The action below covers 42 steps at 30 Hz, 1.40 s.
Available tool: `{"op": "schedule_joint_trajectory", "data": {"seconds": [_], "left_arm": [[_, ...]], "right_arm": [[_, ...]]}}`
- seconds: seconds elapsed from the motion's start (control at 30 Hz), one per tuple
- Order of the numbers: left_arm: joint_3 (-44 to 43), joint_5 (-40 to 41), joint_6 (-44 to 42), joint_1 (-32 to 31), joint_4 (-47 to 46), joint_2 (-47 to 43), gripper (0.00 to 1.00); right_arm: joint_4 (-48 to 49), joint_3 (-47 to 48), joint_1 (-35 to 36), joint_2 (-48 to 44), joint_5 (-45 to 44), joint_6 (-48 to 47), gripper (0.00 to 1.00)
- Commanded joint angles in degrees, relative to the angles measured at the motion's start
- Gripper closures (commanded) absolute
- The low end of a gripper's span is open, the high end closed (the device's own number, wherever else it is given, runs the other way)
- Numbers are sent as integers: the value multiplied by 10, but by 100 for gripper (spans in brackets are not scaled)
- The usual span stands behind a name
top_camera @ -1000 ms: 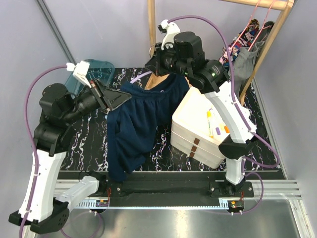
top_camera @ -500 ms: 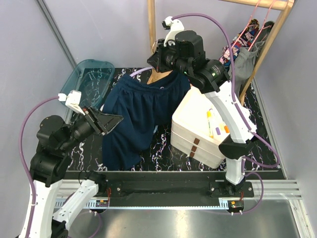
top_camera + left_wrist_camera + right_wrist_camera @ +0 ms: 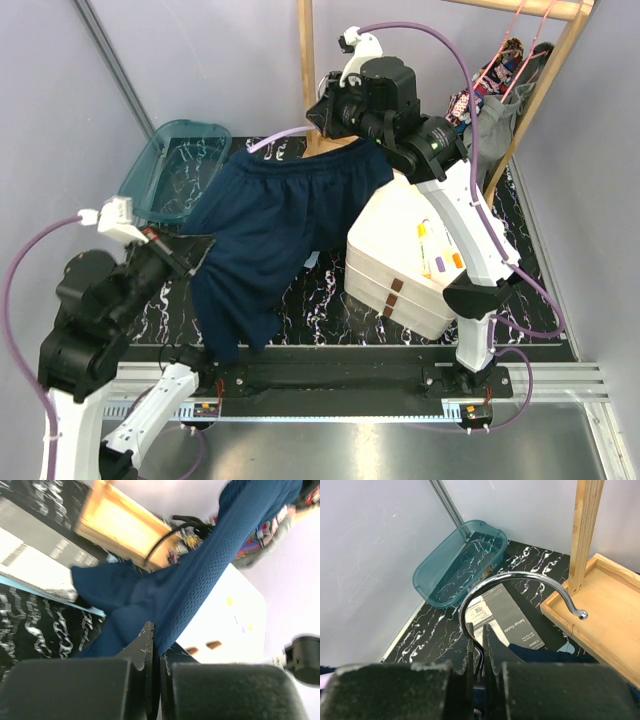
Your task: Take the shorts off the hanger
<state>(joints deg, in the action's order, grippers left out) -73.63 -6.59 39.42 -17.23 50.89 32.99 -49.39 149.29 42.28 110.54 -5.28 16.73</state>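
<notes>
The dark navy shorts (image 3: 280, 225) hang stretched between my two grippers above the table. My left gripper (image 3: 200, 247) is shut on their left edge; in the left wrist view the navy mesh cloth (image 3: 200, 575) runs up from between the fingertips (image 3: 145, 640). My right gripper (image 3: 322, 112) is shut on the hanger's chrome hook (image 3: 520, 580), held high by the wooden post. The graffiti-print shorts (image 3: 480, 85) and the grey shorts (image 3: 497, 125) hang on the rack at the back right.
A teal plastic bin (image 3: 178, 165) lies at the back left. A white lidded box (image 3: 405, 255) stands on the right of the black marble table (image 3: 170, 310). A wooden rack post (image 3: 306, 50) rises behind, with its wooden base (image 3: 600, 605) and a setup guide booklet (image 3: 510, 615) below.
My left gripper has pulled the navy shorts down and toward the near left. My right gripper has lifted the hanger hook slightly higher. The shorts are stretched wider.
</notes>
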Motion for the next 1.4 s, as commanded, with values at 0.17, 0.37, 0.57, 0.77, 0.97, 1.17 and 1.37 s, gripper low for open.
{"op": "schedule_joint_trajectory", "data": {"seconds": [0.17, 0.37, 0.57, 0.77, 0.97, 1.17, 1.37], "left_arm": [[-45, 215, -1, -1, 67, -89, 100], [-33, 218, -8, -1, 69, -117, 100], [-26, 208, -14, 0, 76, -141, 100], [-42, 220, -42, -1, 103, -155, 100], [-42, 202, -59, 0, 91, -146, 100], [16, 85, -32, 0, -37, -96, 100], [10, -26, -5, 0, -140, -7, 100]], "right_arm": [[105, -15, -89, -23, -30, 51, 100], [128, -49, -116, -31, 11, 88, 100], [132, -50, -134, -22, 19, 107, 100], [141, -42, -146, -9, 28, 105, 100], [143, -5, -158, 16, 79, 134, 100], [229, -27, -138, 34, 241, 221, 100], [364, 48, -51, 88, 334, 325, 100]]}}
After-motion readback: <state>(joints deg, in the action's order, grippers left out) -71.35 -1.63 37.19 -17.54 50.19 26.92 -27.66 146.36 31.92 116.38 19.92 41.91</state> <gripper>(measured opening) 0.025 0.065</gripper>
